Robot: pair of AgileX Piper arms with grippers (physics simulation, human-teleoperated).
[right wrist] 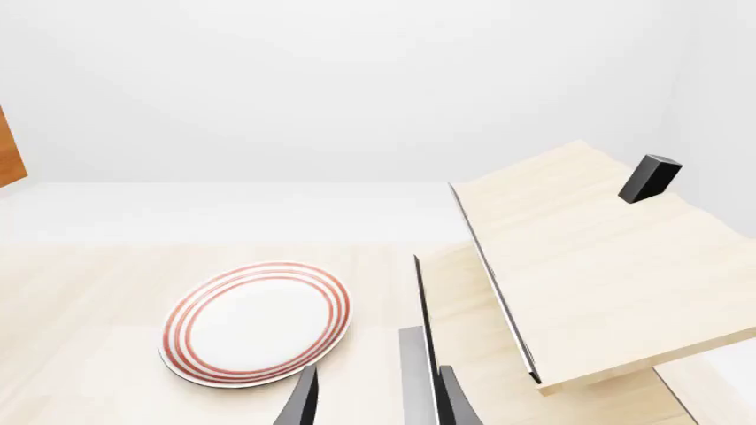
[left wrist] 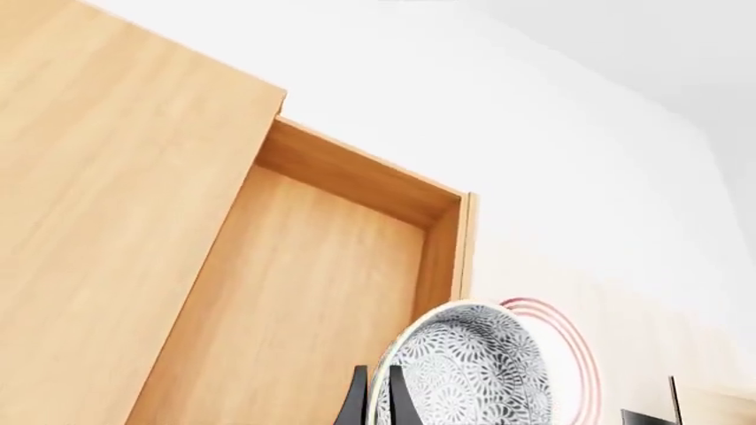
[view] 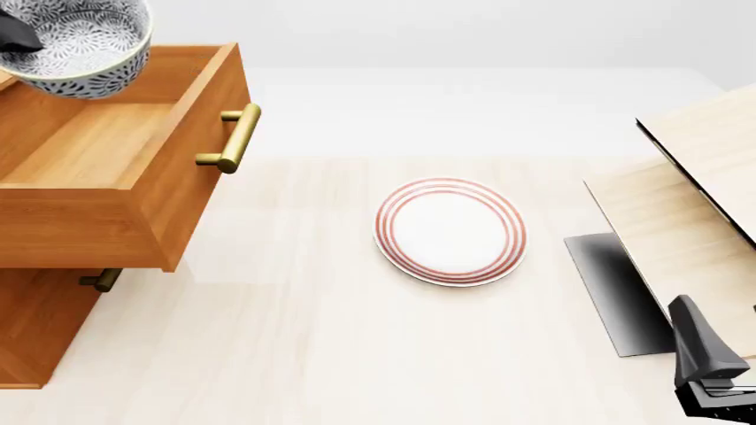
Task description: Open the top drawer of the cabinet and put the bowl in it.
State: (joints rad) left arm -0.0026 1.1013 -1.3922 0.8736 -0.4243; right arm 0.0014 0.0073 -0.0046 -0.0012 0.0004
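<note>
The orange-brown cabinet (view: 42,328) stands at the left of the front view. Its top drawer (view: 106,150) is pulled out, its plain wood interior showing and its brass handle (view: 236,137) facing the table's middle. My left gripper (view: 14,34) is shut on the rim of the speckled bowl (view: 83,44) and holds it above the open drawer's back part. In the left wrist view the fingers (left wrist: 396,398) pinch the bowl (left wrist: 473,372) over the drawer interior (left wrist: 307,292). My right gripper (right wrist: 378,403) is open and empty, low at the front right (view: 697,345).
A white plate with red rings (view: 451,231) lies on the table's middle. A pale light-wood panel structure (view: 697,195) with a dark grey sheet (view: 614,292) stands at the right, next to my right gripper. A lower drawer's brass handle (view: 101,281) shows under the open drawer.
</note>
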